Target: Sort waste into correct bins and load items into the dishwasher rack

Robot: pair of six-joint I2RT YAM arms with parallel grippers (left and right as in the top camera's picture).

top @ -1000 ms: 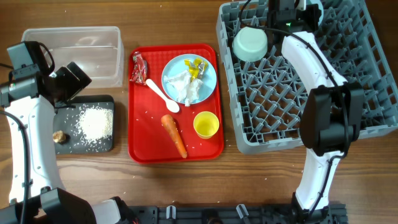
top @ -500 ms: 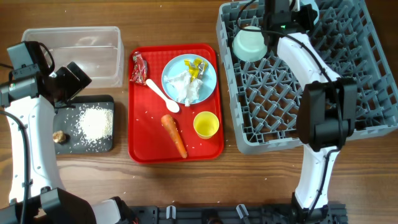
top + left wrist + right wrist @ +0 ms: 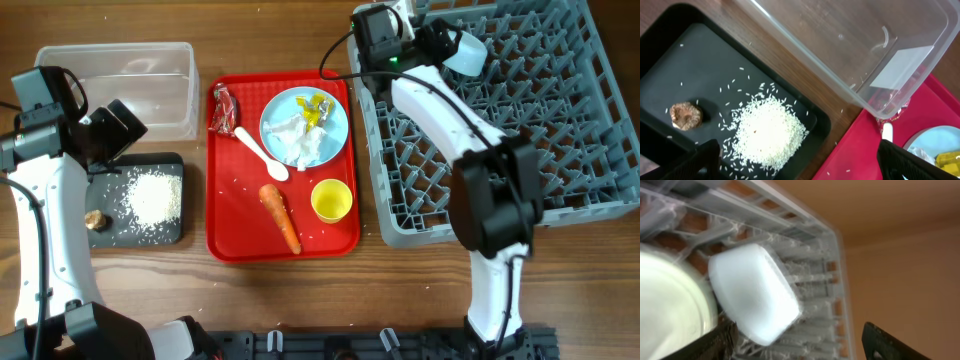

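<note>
The grey dishwasher rack (image 3: 560, 150) fills the right side. A light blue bowl (image 3: 467, 52) (image 3: 755, 300) stands on edge among its back pegs, and my right gripper (image 3: 440, 42) (image 3: 800, 345) is open just beside it, holding nothing. In the right wrist view a second bowl (image 3: 665, 305) sits to the left. My left gripper (image 3: 115, 130) (image 3: 805, 167) is open over the black tray (image 3: 172, 228), which holds rice (image 3: 155, 197) and a brown lump (image 3: 95, 219). The clear tub (image 3: 120, 70) is behind it.
A red tray (image 3: 225, 240) in the middle carries a blue plate (image 3: 335, 125) with tissue (image 3: 295, 135) and a yellow wrapper (image 3: 317, 108), a red wrapper (image 3: 223, 108), a white spoon (image 3: 262, 155), a carrot (image 3: 281, 217) and a yellow cup (image 3: 331, 200).
My right gripper has opened and its wrist has swung left over the rack's back corner. A bowl now shows on edge further right. The left arm has not moved.
</note>
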